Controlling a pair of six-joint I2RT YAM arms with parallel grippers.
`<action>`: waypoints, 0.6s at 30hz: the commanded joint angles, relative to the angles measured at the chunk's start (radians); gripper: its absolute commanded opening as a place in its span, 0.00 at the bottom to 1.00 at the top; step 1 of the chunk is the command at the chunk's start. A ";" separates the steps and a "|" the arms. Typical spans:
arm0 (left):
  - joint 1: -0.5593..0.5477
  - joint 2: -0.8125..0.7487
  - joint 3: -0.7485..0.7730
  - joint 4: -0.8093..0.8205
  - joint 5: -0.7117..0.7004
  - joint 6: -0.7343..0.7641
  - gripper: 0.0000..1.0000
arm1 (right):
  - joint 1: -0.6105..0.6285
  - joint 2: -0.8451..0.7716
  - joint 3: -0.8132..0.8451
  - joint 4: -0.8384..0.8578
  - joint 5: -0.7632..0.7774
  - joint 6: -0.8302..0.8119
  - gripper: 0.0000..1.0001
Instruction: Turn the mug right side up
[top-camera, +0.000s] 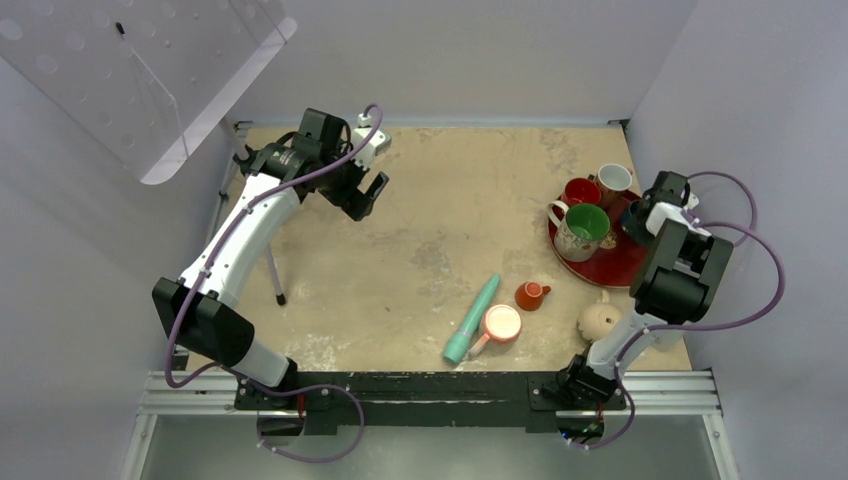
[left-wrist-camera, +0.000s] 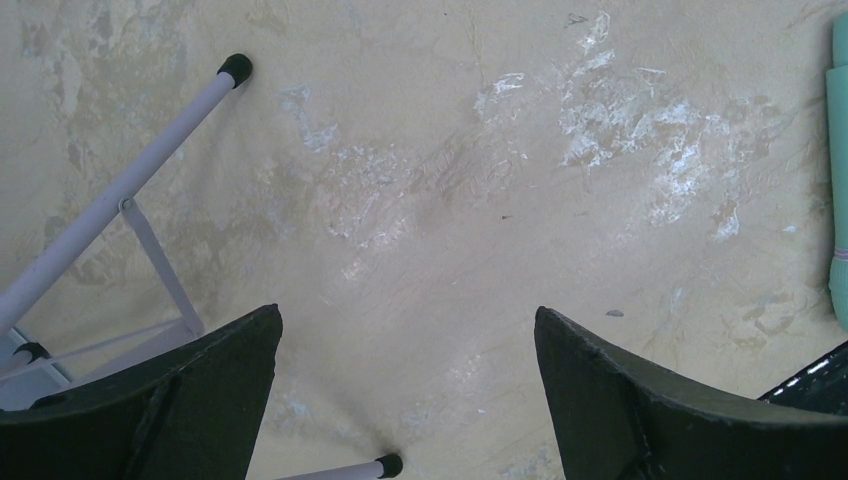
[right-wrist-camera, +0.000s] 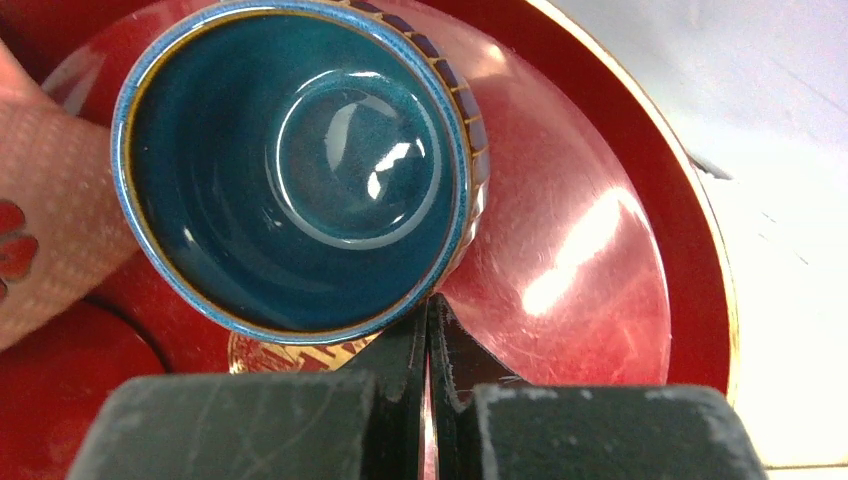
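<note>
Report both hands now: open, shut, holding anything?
Left hand: open, empty, over the table.
Right hand: shut on nothing, tips beside the blue cup on the red tray.

This is a robotics lab test cell: a scuffed beige surface (top-camera: 430, 210) boxed in by plain pale walls (top-camera: 480, 50) at the top and sides of the frame. Two robot arms (top-camera: 240, 240) are mounted on an aluminium rail (top-camera: 200, 395) along the bottom edge, and a pale dotted board stands on legs at upper left.
</note>
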 joint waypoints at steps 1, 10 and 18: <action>0.011 -0.001 0.020 0.017 -0.031 0.017 1.00 | -0.003 0.025 0.122 0.040 0.001 0.016 0.00; 0.014 0.002 0.031 0.011 -0.043 0.019 1.00 | -0.003 0.102 0.224 0.012 -0.026 -0.010 0.00; 0.014 0.005 0.029 0.010 -0.020 0.013 1.00 | -0.004 -0.038 0.127 0.021 0.020 -0.011 0.00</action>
